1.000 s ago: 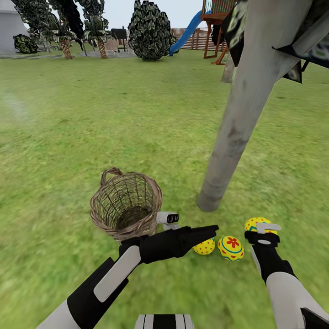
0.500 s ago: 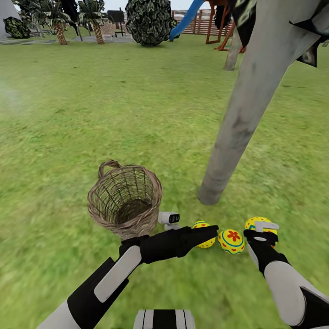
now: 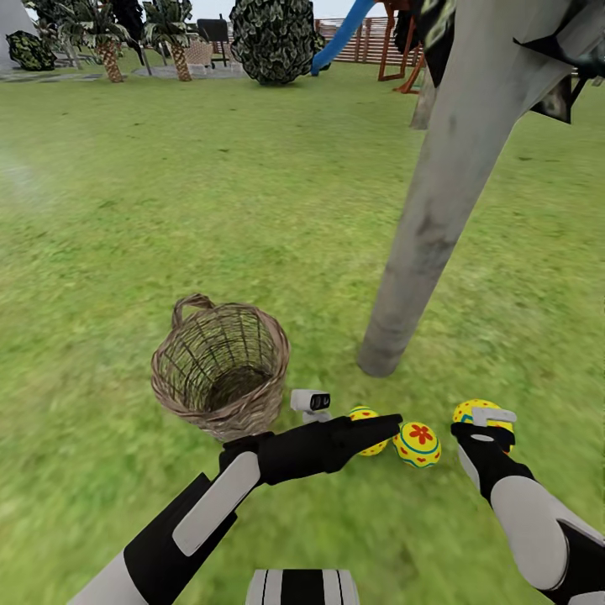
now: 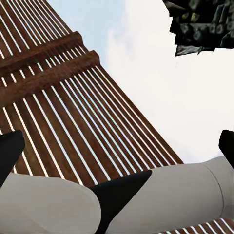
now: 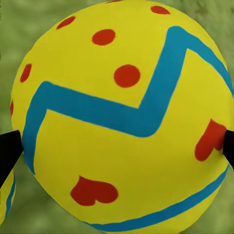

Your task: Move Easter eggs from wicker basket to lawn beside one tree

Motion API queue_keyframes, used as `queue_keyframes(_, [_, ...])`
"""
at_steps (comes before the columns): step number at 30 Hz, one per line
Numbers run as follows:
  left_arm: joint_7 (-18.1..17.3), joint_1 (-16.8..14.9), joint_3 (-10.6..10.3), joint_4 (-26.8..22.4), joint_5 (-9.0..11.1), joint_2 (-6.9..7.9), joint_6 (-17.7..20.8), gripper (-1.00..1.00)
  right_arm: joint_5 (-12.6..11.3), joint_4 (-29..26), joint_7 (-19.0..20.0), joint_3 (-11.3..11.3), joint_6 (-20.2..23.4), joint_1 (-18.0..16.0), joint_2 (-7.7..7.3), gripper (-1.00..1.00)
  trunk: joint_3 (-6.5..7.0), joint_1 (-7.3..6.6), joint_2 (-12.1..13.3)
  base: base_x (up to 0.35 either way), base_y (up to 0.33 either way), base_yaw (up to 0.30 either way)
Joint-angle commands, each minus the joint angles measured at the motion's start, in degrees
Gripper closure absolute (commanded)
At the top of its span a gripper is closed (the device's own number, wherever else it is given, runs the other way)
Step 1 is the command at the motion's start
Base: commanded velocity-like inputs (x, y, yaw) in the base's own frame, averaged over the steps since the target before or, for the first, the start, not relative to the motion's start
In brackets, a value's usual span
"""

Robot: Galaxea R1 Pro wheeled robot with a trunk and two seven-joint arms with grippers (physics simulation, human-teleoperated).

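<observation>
On the lawn (image 3: 168,210) stands the wicker basket (image 3: 220,370), with no egg visible inside. Right of it rises the tree (image 3: 437,193), a pale leaning trunk. Three Easter eggs are near its foot. The dotted egg (image 3: 364,414) is half hidden behind my left gripper (image 3: 391,423). The flower egg (image 3: 418,444) lies beside it. My right gripper (image 3: 483,416) is shut on the third egg (image 3: 467,411), low over the grass. In the right wrist view this egg (image 5: 122,122) sits between the fingertips (image 5: 7,146). The left gripper (image 4: 117,146) is open, holding nothing.
Far off at the garden's back stand palms (image 3: 109,46), a dark bush (image 3: 273,38), the blue slide (image 3: 340,34) and the playset. The left wrist view looks up at a brown slatted fence (image 4: 73,107) and sky. Grass stretches wide to the left.
The whole picture has slid a little, so the camera moved. Both arms keep their pose, and the right gripper still holds its egg.
</observation>
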Motion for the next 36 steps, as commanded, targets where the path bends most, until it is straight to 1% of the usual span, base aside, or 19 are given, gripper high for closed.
queue_keyframes(1, [0.1, 0.0, -0.1, -0.1, 0.6, 0.04, 0.4, -1.00, 0.5, 0.0, -0.1, -0.2, 0.3, 0.0, 0.03, 1.00, -0.04, -0.01, 0.0, 0.000, -0.003, 0.000])
queue_keyframes(2, [0.1, 0.0, -0.2, 0.0, 0.6, 0.04, 0.4, -1.00, 0.5, 0.0, -0.1, -0.2, 0.3, 0.0, 0.04, 1.00, -0.04, -0.01, 0.0, 0.000, -0.001, 0.000])
queue_keyframes(5, [0.1, 0.0, -1.0, 0.0, 0.3, -1.21, 0.4, -1.00, 0.5, 0.0, -0.1, -0.2, 0.3, 0.0, 0.01, 1.00, -0.70, 0.07, -0.1, 0.000, 0.000, 0.000])
queue_keyframes(7, [0.2, 0.0, -1.3, 0.0, 0.2, -1.49, 0.4, -1.00, 0.6, -0.1, 0.0, -0.3, 0.0, 0.0, -0.08, 1.00, -1.14, 0.12, -0.1, 0.000, 0.000, 0.000])
queue_keyframes(16, [0.5, 0.0, -1.3, 0.1, 0.1, -1.54, 0.5, -1.00, 0.7, -0.6, 0.0, -0.1, 0.4, 0.0, 0.00, 1.00, -3.14, 0.35, -0.2, 0.000, 0.000, 0.000])
queue_keyframes(19, [1.1, 0.0, -1.3, 0.1, 0.2, -1.54, 0.5, -1.00, 0.6, -0.6, -0.1, -0.1, 0.6, -0.1, -0.04, 1.00, -3.80, 0.43, -0.2, 0.000, 0.000, 0.000])
queue_keyframes(36, [1.1, 0.0, -1.3, 0.1, 0.1, -1.54, 0.5, -1.00, 0.8, -0.5, -0.1, 0.0, 0.8, -0.1, 0.13, 1.00, -7.57, 0.87, -0.5, 0.000, 0.000, 0.000])
